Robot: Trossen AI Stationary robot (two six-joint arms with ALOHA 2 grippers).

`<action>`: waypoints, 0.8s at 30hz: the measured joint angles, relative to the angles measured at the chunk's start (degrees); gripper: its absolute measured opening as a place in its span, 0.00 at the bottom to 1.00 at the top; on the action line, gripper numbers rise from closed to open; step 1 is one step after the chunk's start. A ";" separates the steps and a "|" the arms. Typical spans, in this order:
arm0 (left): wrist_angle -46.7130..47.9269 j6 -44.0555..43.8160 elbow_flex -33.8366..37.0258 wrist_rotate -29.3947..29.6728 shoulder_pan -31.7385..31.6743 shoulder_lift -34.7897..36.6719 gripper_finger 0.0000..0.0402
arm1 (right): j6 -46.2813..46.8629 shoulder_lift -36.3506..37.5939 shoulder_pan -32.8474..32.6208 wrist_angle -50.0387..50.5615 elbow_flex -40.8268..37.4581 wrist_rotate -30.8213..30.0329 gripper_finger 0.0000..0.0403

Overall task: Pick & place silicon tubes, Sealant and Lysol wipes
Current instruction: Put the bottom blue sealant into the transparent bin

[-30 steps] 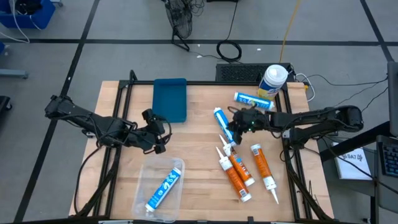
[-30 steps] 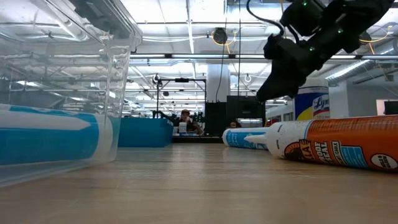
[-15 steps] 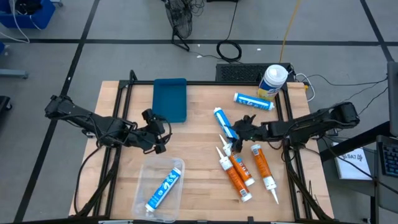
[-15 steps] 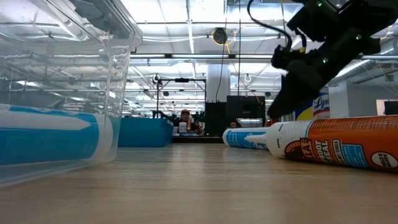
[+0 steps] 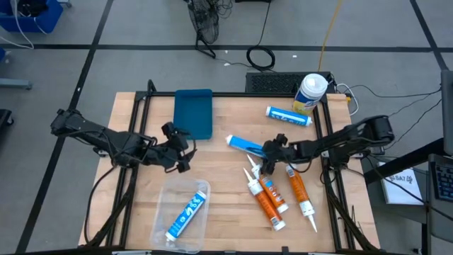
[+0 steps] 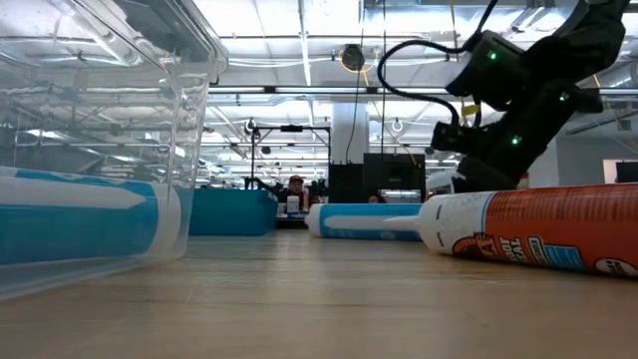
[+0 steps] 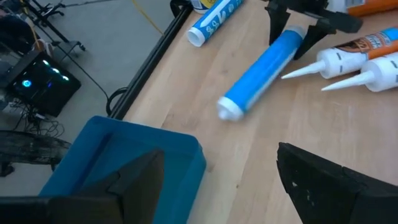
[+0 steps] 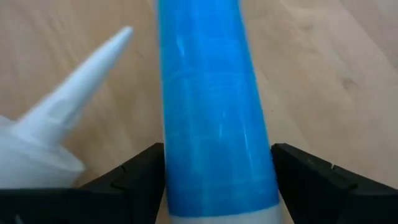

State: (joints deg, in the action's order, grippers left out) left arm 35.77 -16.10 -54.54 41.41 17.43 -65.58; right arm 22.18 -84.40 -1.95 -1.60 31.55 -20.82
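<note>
Now swung crosswise since a second ago, blue tube point(image 5: 248, 146) lying mid-table, right gripper point(image 5: 267, 157) closing around it; left gripper point(image 5: 181, 150) hanging open; wipes canister point(image 5: 310, 93) standing at far corner.

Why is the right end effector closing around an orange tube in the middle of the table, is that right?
Not quite: the right end effector has its fingers on either side of a blue tube, not an orange one. The right wrist view shows it.

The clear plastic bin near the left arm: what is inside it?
The clear bin holds one blue tube, lying flat. Nothing else shows through its walls; whatever is under the tube is covered.
</note>
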 joint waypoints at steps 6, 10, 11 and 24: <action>0.02 -0.44 -0.01 0.00 -1.33 0.00 0.78 | -7.56 -1.60 1.21 -2.08 0.07 -0.04 0.65; 0.04 -0.44 -0.01 -0.01 -1.80 0.00 0.76 | -14.78 -1.73 1.24 -5.00 0.07 0.07 0.65; 0.07 -0.44 -0.01 0.00 -1.81 0.00 0.76 | -16.43 -1.73 1.24 -5.97 0.07 0.09 0.65; 0.19 -0.57 -0.01 -2.45 -1.77 0.00 0.78 | -18.01 -1.62 3.53 -6.96 0.07 6.18 0.53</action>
State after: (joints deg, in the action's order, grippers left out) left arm 35.96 -16.67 -54.54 38.96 15.66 -65.58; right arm 4.16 -86.02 1.58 -8.56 31.62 -14.64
